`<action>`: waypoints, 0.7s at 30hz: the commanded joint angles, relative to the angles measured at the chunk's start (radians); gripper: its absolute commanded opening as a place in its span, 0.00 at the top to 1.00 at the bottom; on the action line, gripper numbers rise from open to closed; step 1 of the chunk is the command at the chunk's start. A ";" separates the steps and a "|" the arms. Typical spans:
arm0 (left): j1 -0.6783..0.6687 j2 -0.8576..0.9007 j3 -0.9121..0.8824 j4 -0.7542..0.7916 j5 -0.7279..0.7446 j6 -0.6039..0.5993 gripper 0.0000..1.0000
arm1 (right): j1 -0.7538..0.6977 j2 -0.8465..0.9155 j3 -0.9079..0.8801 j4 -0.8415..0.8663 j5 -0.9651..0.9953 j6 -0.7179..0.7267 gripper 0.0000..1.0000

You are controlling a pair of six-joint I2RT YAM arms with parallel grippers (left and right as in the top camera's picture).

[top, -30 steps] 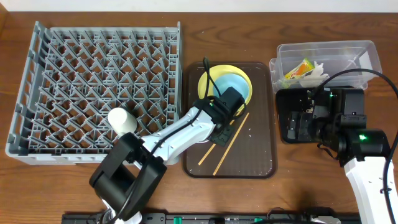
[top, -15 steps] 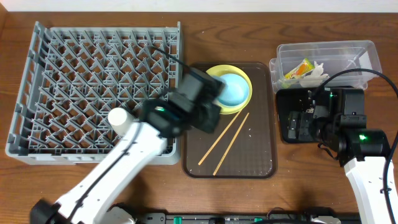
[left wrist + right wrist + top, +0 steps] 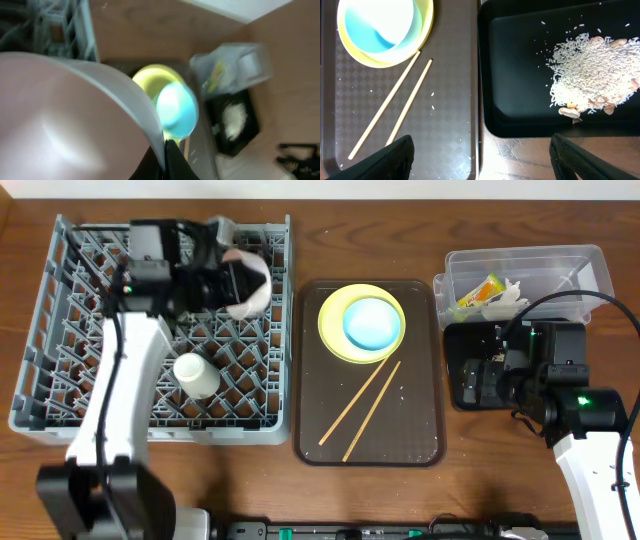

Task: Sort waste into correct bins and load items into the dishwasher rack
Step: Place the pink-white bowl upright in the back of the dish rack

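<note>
White bowl (image 3: 248,282) is the thing that has moved. A second ago the left gripper (image 3: 220,278) was down on the brown tray (image 3: 415,430) beside the plate (image 3: 335,305). Now the arm has swung across, and the bowl hangs over the far right part of the rack (image 3: 100,310), tipped on its side. The left gripper is clamped on the bowl's rim; the wrist view shows a finger pinching the edge. Whether the bowl already touches the pegs cannot be told from here.

The cup (image 3: 196,374) sits in the rack as it did before. On the brown tray the blue bowl (image 3: 372,322) now lies uncovered on the plate, with the chopsticks (image 3: 362,408) beside them, unmoved.

The right gripper (image 3: 480,160) has not shifted. It hovers with its jaws spread wide and empty over the black tray (image 3: 520,120), where the crumbs (image 3: 592,75) lie. The wrapper (image 3: 481,291) and tissue (image 3: 510,295) are in the tub (image 3: 580,265).

So the waste looks sorted and loading is under way. The white bowl is about to be set between pegs, leaving the blue bowl, plate and chopsticks to go.
</note>
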 commanded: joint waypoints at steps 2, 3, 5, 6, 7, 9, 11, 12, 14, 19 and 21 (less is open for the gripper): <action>0.089 0.118 0.035 0.165 0.370 -0.141 0.94 | -0.009 -0.002 0.003 0.000 0.005 0.011 0.16; 0.098 0.142 0.035 0.234 0.426 -0.182 0.94 | -0.009 -0.002 0.003 0.000 0.005 0.011 0.15; 0.107 0.179 0.035 0.373 0.492 -0.282 0.94 | -0.009 -0.002 0.003 0.000 0.005 0.011 0.15; 0.108 0.192 0.035 0.444 0.515 -0.325 0.93 | -0.009 -0.002 0.003 0.000 0.005 0.011 0.15; 0.108 0.206 0.035 0.513 0.531 -0.363 0.94 | -0.009 -0.002 0.003 0.000 0.005 0.011 0.15; 0.108 0.232 0.035 0.662 0.549 -0.457 0.94 | -0.009 -0.002 0.003 0.000 0.005 0.012 0.15; 0.108 0.256 0.035 0.789 0.557 -0.542 0.94 | -0.009 -0.002 0.003 0.000 0.005 0.012 0.15; 0.108 0.268 0.035 0.845 0.560 -0.584 0.94 | -0.009 -0.002 0.003 0.000 0.005 0.011 0.15; 0.108 0.290 0.035 0.912 0.560 -0.626 0.94 | -0.009 -0.002 0.003 0.000 0.005 0.012 0.15; 0.108 0.346 0.035 0.945 0.560 -0.632 0.94 | -0.009 -0.002 0.003 0.000 0.005 0.012 0.15; 0.108 0.373 0.035 0.945 0.561 -0.631 0.94 | -0.009 -0.002 0.003 -0.001 0.005 0.012 0.15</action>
